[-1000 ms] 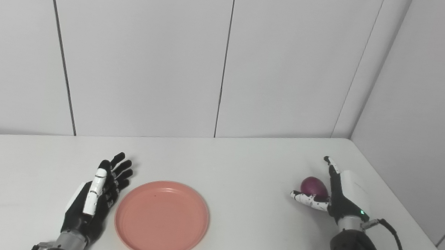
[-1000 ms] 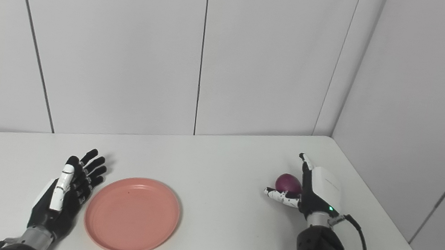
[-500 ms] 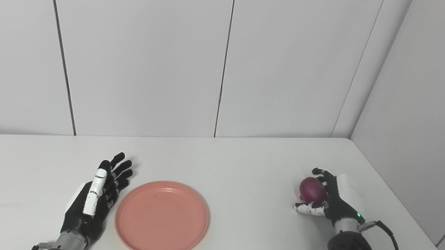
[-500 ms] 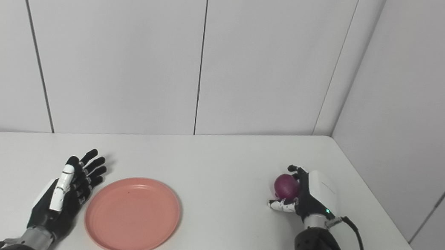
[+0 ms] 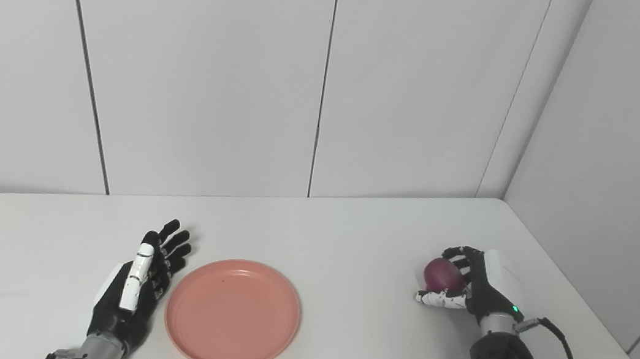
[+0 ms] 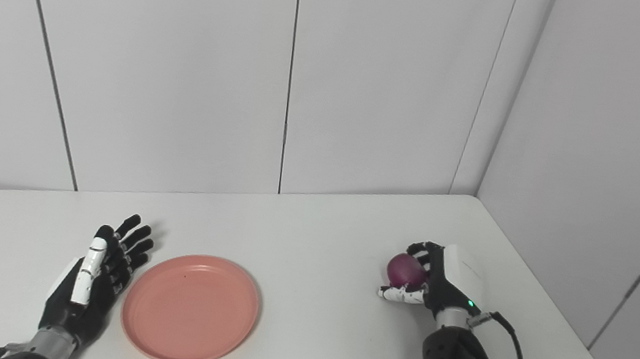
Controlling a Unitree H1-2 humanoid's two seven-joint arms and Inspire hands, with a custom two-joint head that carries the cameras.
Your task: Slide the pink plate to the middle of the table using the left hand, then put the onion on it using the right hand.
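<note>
- We are keeping our left hand (image 5: pixel 136 285) on its edge at the table (image 5: pixel 363 228), fingers stretched out and apart, holding nothing
- It is just beside the left edge of the pink plate (image 5: pixel 233 314); we cannot tell if it is touching the rim
- The pink plate is sitting near the front of the table, a bit left of the middle, so we are guessing the sliding part is done or nearly done
- The plate is holding nothing right now; we are seeing only its bare pink inside
- Over on the right, well apart from the plate, our right hand (image 5: pixel 470 283) is wrapping its fingers and thumb around the onion (image 5: pixel 442 274)
- The onion is purple and round, and it is sitting in our grip close to the table top
- We are thinking the carrying part is what is left: bringing the onion over to the plate and setting it down there
</note>
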